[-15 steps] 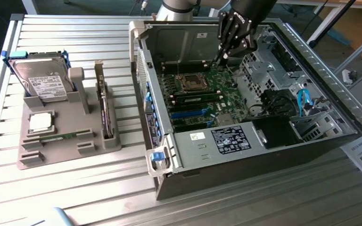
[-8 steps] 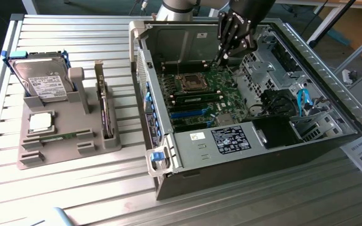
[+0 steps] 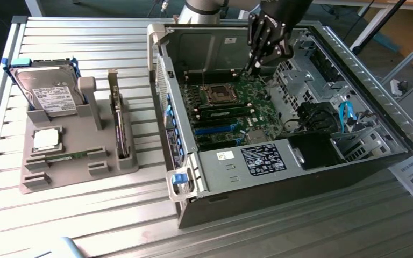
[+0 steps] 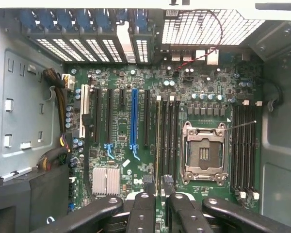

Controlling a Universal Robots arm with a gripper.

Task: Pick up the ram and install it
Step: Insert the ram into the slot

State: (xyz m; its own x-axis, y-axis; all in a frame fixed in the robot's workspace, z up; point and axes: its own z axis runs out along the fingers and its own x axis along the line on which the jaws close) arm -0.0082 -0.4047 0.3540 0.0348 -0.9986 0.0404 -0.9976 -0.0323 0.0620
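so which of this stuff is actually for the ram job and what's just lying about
For the job: ram, in the grey holder; gripper; motherboard memory slots.
Lying about: hard drive; processor chip; card with metal bracket.

No text could be read. The labels on the power supply (image 3: pixel 262 159) and the hard drive (image 3: pixel 49 95) carried print too small to make out.

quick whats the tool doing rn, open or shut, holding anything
tool: open, fingertips apart well above the motherboard, nothing clamped between them
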